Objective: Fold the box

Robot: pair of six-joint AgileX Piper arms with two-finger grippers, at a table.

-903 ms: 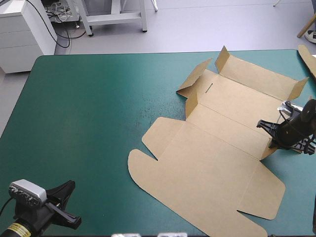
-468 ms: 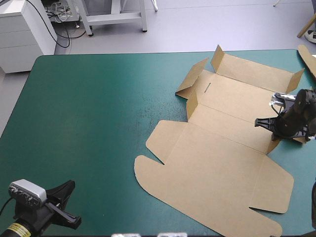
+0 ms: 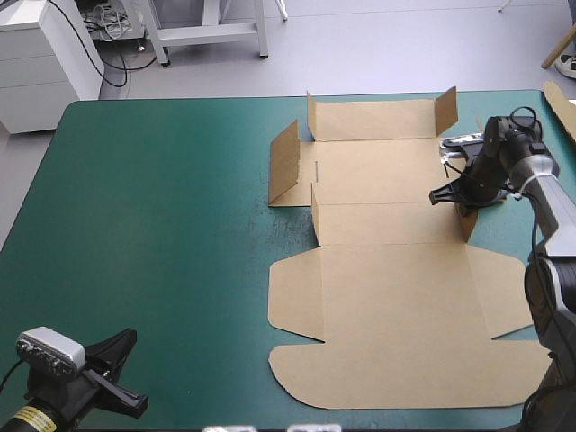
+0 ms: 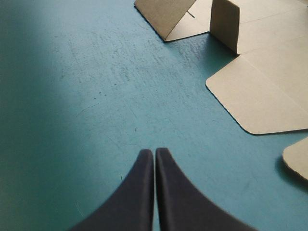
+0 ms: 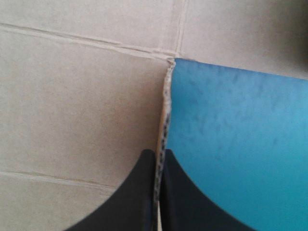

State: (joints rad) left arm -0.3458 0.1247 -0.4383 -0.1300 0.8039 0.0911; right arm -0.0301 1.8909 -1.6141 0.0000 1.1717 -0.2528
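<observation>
Between the black fingers (image 5: 137,197) of the right gripper (image 5: 158,161) sits the corrugated edge of the box's right side flap (image 5: 162,120). The fingers are all but closed, clamped on that board, with brown box (image 5: 82,96) panel to one side of it and teal-green cover (image 5: 240,144) to the other. High view: right gripper (image 3: 461,200) comes in from the table's right edge and pinches the right side flap (image 3: 467,222), which stands upright. Left gripper (image 4: 154,161): fingers pressed together in one point, holding nothing, over bare cover, with box flaps ahead and off to one side. High view puts the left gripper (image 3: 121,373) at the table's near left corner, well apart from the box. Box (image 3: 396,297) lies unfolded on the right half of the table. The big lid panel is flat toward the near edge, with rounded corners. Far wall (image 3: 373,120) is tilted up near the far edge, left side flap (image 3: 284,165) is standing, and a small tab (image 3: 316,211) is upright just beside it. Separate strip of brown board (image 3: 562,106) at the table's far right corner.
</observation>
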